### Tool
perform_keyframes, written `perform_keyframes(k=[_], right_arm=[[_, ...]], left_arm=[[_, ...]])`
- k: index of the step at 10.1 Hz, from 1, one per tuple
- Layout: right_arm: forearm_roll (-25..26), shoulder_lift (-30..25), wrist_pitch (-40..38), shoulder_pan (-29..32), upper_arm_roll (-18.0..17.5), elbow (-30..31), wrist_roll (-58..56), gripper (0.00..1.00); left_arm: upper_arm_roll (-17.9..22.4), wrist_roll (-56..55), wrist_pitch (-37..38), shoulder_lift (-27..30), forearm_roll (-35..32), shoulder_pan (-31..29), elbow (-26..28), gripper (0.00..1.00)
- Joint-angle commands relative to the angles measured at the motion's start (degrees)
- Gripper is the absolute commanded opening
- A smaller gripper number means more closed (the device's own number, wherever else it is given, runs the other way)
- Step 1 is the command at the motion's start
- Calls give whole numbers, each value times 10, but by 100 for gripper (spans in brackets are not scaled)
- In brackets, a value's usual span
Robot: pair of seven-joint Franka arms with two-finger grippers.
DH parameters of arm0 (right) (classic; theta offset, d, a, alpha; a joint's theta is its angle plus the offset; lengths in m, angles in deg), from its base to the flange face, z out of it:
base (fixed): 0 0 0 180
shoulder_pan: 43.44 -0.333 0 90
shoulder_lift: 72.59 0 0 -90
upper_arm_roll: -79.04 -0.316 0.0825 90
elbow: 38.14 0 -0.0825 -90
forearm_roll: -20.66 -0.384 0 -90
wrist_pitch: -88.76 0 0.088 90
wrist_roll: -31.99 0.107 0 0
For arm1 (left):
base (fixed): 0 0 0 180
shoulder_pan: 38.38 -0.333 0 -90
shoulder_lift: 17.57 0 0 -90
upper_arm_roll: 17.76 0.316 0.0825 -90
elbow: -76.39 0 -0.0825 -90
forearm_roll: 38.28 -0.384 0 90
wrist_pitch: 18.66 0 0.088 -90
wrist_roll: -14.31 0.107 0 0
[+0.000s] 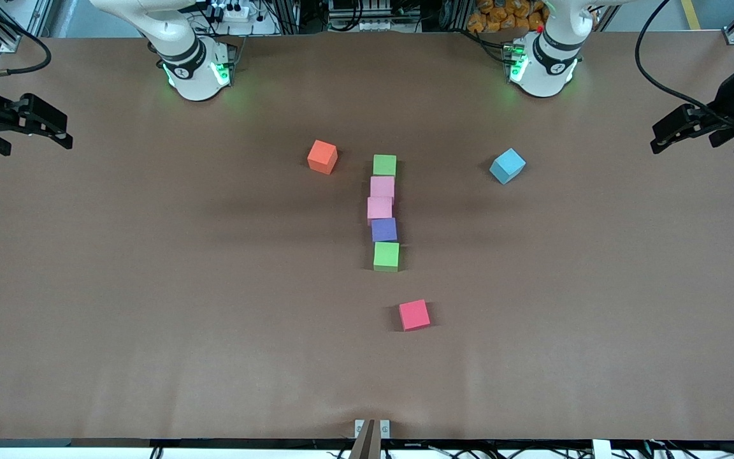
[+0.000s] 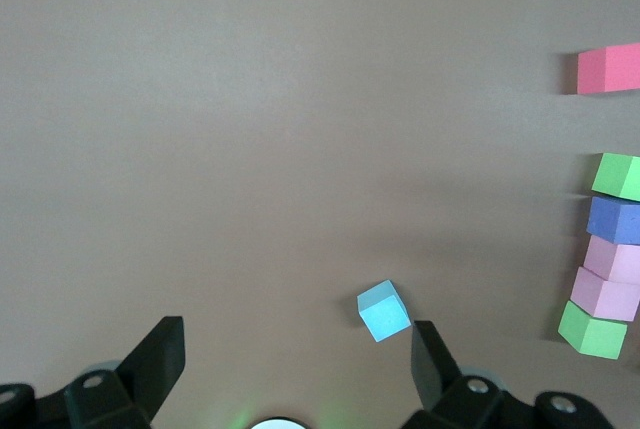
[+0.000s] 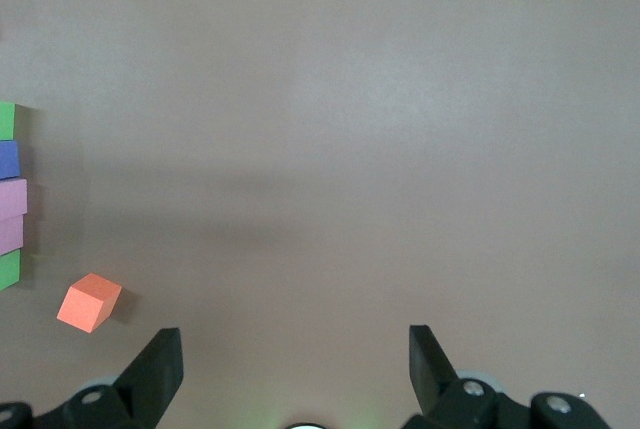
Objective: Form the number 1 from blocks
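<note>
Five blocks form one touching column at the table's middle. From farthest from the front camera to nearest they are a green block [image 1: 384, 165], a pink block [image 1: 382, 187], a second pink block [image 1: 379, 208] set slightly toward the right arm's end, a purple block [image 1: 384, 229] and a green block [image 1: 386, 256]. The left wrist view shows the same column, purple block [image 2: 614, 219] included; the right wrist view shows it too, with a pink block [image 3: 12, 199]. My left gripper [image 1: 662, 136] [image 2: 298, 334] hangs open and empty over its end of the table. My right gripper [image 1: 56, 129] [image 3: 295, 334] hangs open and empty over its own end.
An orange cube [image 1: 322, 156] [image 3: 89, 302] lies beside the column's farthest end, toward the right arm. A light blue cube [image 1: 507, 166] [image 2: 384, 310] lies toward the left arm. A red cube [image 1: 414, 315] [image 2: 608, 69] sits nearer the front camera than the column.
</note>
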Motion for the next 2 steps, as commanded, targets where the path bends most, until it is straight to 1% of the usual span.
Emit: perform_keyframes(k=[1, 2], right_arm=[[9, -4, -9, 5, -3, -5, -7, 100], [9, -4, -11, 5, -2, -5, -7, 100]], left_arm=[[-8, 10, -8, 5, -14, -7, 6, 100], [-8, 10, -7, 5, -14, -7, 6, 100]])
